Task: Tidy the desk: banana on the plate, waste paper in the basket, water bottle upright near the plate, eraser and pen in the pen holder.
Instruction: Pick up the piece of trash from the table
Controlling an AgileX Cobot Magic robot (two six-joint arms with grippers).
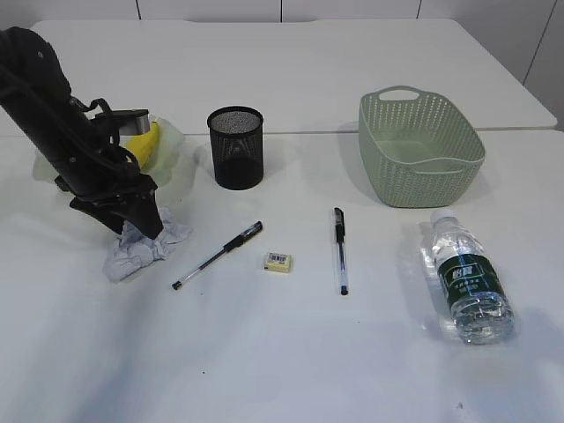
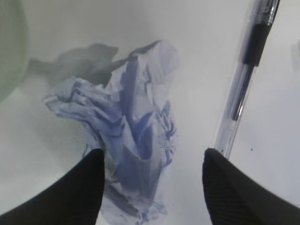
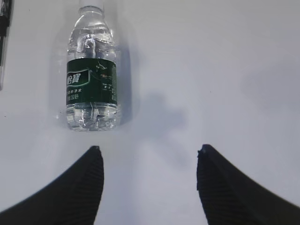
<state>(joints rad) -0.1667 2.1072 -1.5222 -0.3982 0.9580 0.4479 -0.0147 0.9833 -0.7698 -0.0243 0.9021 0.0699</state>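
Waste-paper step: left gripper open over crumpled paper beside plate; next close, carry to basket.

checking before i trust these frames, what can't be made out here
- Plate, exterior view: mostly hidden behind the left arm; banana only partly shows.
- Right claw: absent from the exterior view; wrist view cuts its fingers off at the bottom edge.
- Water bottle, right wrist view: cap cut off by the top edge.
- Eraser, exterior view: label print too small to read.
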